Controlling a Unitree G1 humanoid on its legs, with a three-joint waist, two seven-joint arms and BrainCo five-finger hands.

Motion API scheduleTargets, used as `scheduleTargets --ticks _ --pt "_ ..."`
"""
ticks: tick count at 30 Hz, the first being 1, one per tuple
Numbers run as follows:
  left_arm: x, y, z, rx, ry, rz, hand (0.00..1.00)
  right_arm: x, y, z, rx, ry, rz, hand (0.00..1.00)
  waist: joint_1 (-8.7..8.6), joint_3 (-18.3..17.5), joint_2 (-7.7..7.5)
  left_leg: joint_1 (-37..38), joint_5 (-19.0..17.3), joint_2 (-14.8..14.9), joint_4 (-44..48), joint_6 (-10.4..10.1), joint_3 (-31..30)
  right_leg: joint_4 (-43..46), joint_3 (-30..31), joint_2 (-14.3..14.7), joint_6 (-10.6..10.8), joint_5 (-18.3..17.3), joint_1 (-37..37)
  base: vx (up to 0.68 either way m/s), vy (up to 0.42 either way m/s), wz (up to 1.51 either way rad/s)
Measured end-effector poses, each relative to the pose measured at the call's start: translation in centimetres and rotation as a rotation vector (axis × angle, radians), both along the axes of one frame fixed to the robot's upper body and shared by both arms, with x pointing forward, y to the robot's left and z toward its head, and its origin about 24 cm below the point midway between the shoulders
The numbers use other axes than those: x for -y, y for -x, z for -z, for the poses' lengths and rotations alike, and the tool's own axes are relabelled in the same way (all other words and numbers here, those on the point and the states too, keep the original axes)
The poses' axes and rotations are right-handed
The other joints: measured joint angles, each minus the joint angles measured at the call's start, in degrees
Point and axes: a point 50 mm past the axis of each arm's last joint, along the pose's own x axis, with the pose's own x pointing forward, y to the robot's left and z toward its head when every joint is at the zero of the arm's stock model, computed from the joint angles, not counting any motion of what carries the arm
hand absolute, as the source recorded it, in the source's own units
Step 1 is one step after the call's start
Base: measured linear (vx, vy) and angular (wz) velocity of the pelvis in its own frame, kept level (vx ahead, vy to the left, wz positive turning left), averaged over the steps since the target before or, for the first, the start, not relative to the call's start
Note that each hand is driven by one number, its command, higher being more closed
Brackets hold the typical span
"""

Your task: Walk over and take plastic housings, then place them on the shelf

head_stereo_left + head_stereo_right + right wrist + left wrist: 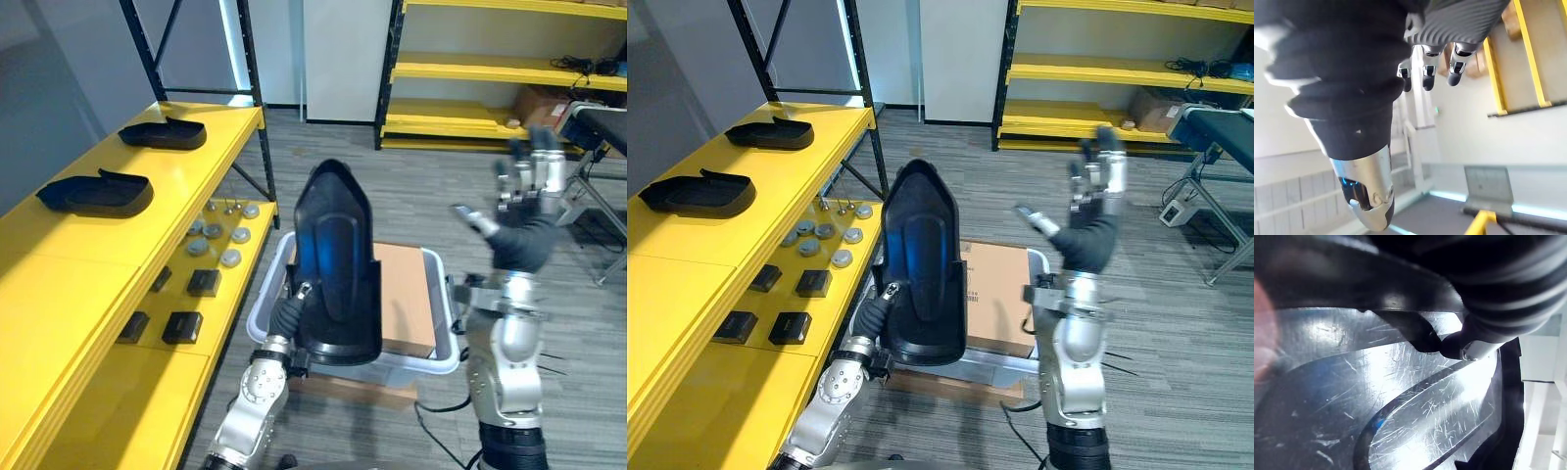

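Since left hand [292, 313] pinches the plastic housing [338, 255] by its lower edge, upright w/ long axis vertical above the bin [446, 354], shelf [88, 284] lies left of housing, so left arm's nearer. Right hand [519, 220]: fingers spread, empty, right of housing.

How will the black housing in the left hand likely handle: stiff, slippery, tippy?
Probably stiff: the black housing stands upright from the left hand without sagging. Its glossy, scratched surface looks slippery. Gripped low, it may tip.
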Motion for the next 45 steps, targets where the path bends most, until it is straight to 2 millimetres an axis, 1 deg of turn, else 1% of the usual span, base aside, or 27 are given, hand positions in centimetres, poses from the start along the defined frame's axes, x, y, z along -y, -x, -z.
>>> scheduleTargets --ticks 1,4,6,7,9,10,11,13,14,16,19,22,25,27,28,29,31,32,33,35,36,37,40,41,42,43,45 --pt "-0.3 0.0 -0.2 0.006 0.000 -0.011 1.00 0.8 0.3 0.4 -0.013 -0.013 0.033 0.00 -0.24 0.0 0.00 0.0 0.0 0.0 0.0 0.0 0.0 0.0 0.0 0.0 0.0 0.0 0.0 0.00 0.000 0.00" --pt "-1.2 0.0 -1.1 0.049 0.006 -0.050 1.00 3.9 1.7 3.5 -0.165 -0.071 0.175 0.00 -0.90 0.0 0.01 -0.1 -0.1 0.0 0.0 0.1 -0.1 0.0 -0.1 0.0 0.4 -0.4 -0.1 0.00 0.000 0.02" --pt "-1.9 0.2 -2.0 0.088 0.011 -0.081 1.00 5.3 2.6 8.0 -0.375 -0.151 0.228 0.00 -1.63 0.0 0.02 -0.2 -0.1 0.0 0.0 0.1 -0.1 0.1 -0.1 0.0 0.4 -0.6 -0.2 0.00 0.000 0.02" --pt "-2.1 0.4 -2.5 0.112 0.016 -0.095 1.00 6.0 3.5 11.0 -0.522 -0.216 0.254 0.00 -1.67 0.1 0.13 -0.3 -0.2 0.0 0.1 0.2 -0.1 0.2 -0.1 0.0 0.3 -0.7 -0.3 0.00 0.000 0.00" --pt "-2.5 0.7 -3.0 0.139 0.026 -0.119 1.00 6.3 5.4 15.5 -0.723 -0.325 0.287 0.00 -1.66 -0.1 0.55 -0.7 -0.2 0.0 0.1 0.2 -0.1 0.6 -0.1 0.0 0.3 -0.8 -1.0 0.00 0.000 0.00" --pt "-2.6 1.0 -3.3 0.154 0.033 -0.130 1.00 6.0 6.8 18.4 -0.842 -0.404 0.299 0.00 -1.65 0.0 0.92 -0.9 -0.2 0.0 0.1 0.2 -0.1 0.8 -0.1 0.0 0.2 -0.8 -1.1 0.00 0.000 0.00" --pt "-2.6 1.1 -3.3 0.156 0.036 -0.133 1.00 5.8 7.5 19.7 -0.892 -0.445 0.301 0.00 -1.64 0.1 1.07 -0.9 -0.2 0.0 0.1 0.2 -0.1 0.8 -0.1 0.0 0.2 -0.9 -1.1 0.00 -0.010 0.04" --pt "-2.8 1.7 -3.0 0.140 0.053 -0.153 1.00 3.9 10.3 24.5 -1.080 -0.609 0.275 0.00 -1.65 0.1 1.40 -0.6 -0.2 0.1 0.1 0.2 0.1 1.9 -0.1 0.0 -0.1 -1.3 -1.1 0.01 -0.012 0.04" --pt "-3.0 1.9 -2.8 0.132 0.059 -0.161 1.00 3.3 10.9 25.5 -1.124 -0.642 0.259 0.00 -1.63 0.1 1.50 -0.5 -0.2 0.1 0.1 0.2 0.1 2.2 -0.1 0.0 -0.1 -1.4 -1.0 0.00 0.000 0.00" --pt "-3.4 2.4 -2.3 0.106 0.091 -0.201 1.00 0.7 12.7 28.6 -1.278 -0.742 0.179 0.00 -1.54 0.4 1.67 0.3 -0.3 0.4 0.1 0.3 0.5 3.6 -0.1 -0.2 0.0 -2.4 -1.0 0.00 -0.006 -0.02" --pt "-3.5 2.5 -2.2 0.100 0.109 -0.208 1.00 -2.4 14.5 31.1 -1.453 -0.791 0.054 0.00 -0.63 0.6 1.71 1.0 -1.5 0.5 0.1 0.5 0.7 5.4 -0.3 -0.3 0.0 -3.4 -0.4 -0.05 -0.009 0.03" --pt "-3.5 2.6 -2.3 0.103 0.110 -0.210 1.00 -4.3 14.9 32.2 -1.557 -0.779 -0.057 0.00 -0.06 1.0 1.44 0.9 -1.7 0.2 0.0 0.5 0.5 7.1 -2.2 -0.7 0.3 -5.0 -0.1 -0.07 -0.001 0.28" --pt "-3.7 2.9 -2.8 0.124 0.112 -0.222 1.00 -5.1 14.4 32.3 -1.588 -0.730 -0.106 0.00 0.55 2.4 0.67 -1.8 -2.1 -0.9 3.6 1.0 -2.6 11.7 -5.7 -2.2 0.7 -7.5 -1.3 -0.04 -0.002 0.80" --pt "-3.7 2.9 -4.1 0.178 0.125 -0.223 1.00 -5.4 13.2 32.2 -1.591 -0.682 -0.143 0.00 1.54 4.3 0.64 -7.5 -2.9 -3.6 8.5 1.6 -8.3 17.2 -12.8 -4.5 0.5 -10.4 -3.4 -0.07 -0.008 1.82" --pt "-3.6 2.9 -4.5 0.199 0.132 -0.225 1.00 -5.5 12.8 32.2 -1.591 -0.664 -0.153 0.00 1.48 5.4 -0.11 -9.6 -4.5 -3.7 8.8 4.4 -6.9 17.2 -18.2 -6.4 0.3 -10.8 -3.0 -0.07 0.020 2.16" --pt "-3.6 2.8 -4.6 0.205 0.133 -0.224 1.00 -5.7 12.6 32.2 -1.592 -0.662 -0.159 0.00 1.37 5.7 -0.61 -10.7 -5.2 -3.6 10.1 5.7 -4.6 16.8 -20.7 -7.7 0.3 -10.8 -2.9 -0.06 0.048 2.24" --pt "-3.4 2.6 -4.9 0.222 0.157 -0.238 1.00 -4.9 11.7 32.2 -1.604 -0.623 -0.159 0.00 1.96 7.0 -0.07 -14.6 -6.0 0.2 18.5 6.6 10.1 16.9 -27.9 -9.5 0.3 -10.9 -1.0 0.00 0.065 1.69" --pt "-3.4 2.6 -4.9 0.223 0.163 -0.246 1.00 -4.7 11.4 32.1 -1.602 -0.604 -0.161 0.00 1.93 7.0 0.29 -14.4 -6.3 1.5 20.0 7.3 14.5 17.0 -29.7 -9.6 0.4 -10.9 -0.1 0.08 0.088 1.49" --pt "-3.2 2.5 -5.0 0.235 0.172 -0.251 1.00 -4.6 10.6 32.0 -1.600 -0.576 -0.174 0.00 1.73 7.1 0.56 -11.9 -7.0 3.3 19.0 6.6 21.8 17.9 -33.1 -10.7 1.5 -11.7 1.8 0.07 0.065 1.17" --pt "-3.0 2.4 -5.1 0.246 0.173 -0.240 1.00 -4.8 9.6 32.0 -1.594 -0.567 -0.189 0.00 2.25 7.1 0.30 -10.8 -6.7 1.7 16.4 6.9 23.7 17.5 -34.8 -12.4 1.9 -11.7 3.0 0.02 0.109 0.82" --pt "-2.7 2.3 -5.1 0.249 0.174 -0.226 1.00 -4.9 9.2 32.0 -1.592 -0.565 -0.197 0.00 1.73 7.0 -0.11 -9.9 -7.0 0.8 14.5 6.6 25.5 16.2 -36.6 -12.9 3.6 -10.9 4.4 0.05 0.148 0.85" --pt "-2.3 1.9 -5.0 0.248 0.169 -0.195 1.00 -5.1 9.2 32.1 -1.596 -0.570 -0.201 0.00 1.39 7.1 -0.03 -8.9 -6.8 -0.3 13.2 6.4 25.9 14.3 -38.1 -13.4 4.2 -10.5 5.3 0.08 0.126 0.81" --pt "-1.4 0.9 -4.8 0.245 0.162 -0.141 1.00 -6.2 9.4 32.6 -1.639 -0.582 -0.234 0.00 1.52 7.4 -0.58 -8.8 -7.6 -3.6 13.2 7.0 24.1 14.6 -39.0 -15.4 3.8 -10.0 6.9 0.14 0.185 0.61" --pt "-1.1 0.7 -4.8 0.244 0.165 -0.129 1.00 -6.5 9.4 32.6 -1.641 -0.578 -0.242 0.00 1.05 7.8 -0.75 -8.5 -8.5 -4.6 14.7 8.3 22.1 19.4 -34.3 -16.9 0.5 -10.6 5.7 0.14 0.130 0.50" --pt "-0.9 0.7 -4.8 0.242 0.167 -0.122 1.00 -6.6 9.5 32.7 -1.644 -0.580 -0.244 0.00 0.51 8.0 -0.66 -8.1 -8.8 -4.8 15.1 8.8 21.4 23.0 -29.8 -17.2 -1.6 -10.9 4.1 0.18 0.141 0.79" --pt "-0.6 0.5 -4.7 0.239 0.155 -0.101 1.00 -6.9 9.9 32.8 -1.653 -0.588 -0.250 0.00 -0.65 8.3 -0.62 -7.1 -9.9 -4.6 16.0 8.1 19.0 26.2 -16.1 -13.8 -0.2 -14.0 1.9 0.16 0.089 0.80" --pt "-0.8 0.2 -4.7 0.242 0.134 -0.102 1.00 -7.0 9.5 32.7 -1.646 -0.581 -0.256 0.00 -0.65 8.8 -1.66 -4.1 -10.7 -4.8 15.4 8.0 16.5 29.5 -1.2 -7.1 0.9 -18.1 -2.9 0.18 0.031 0.69"
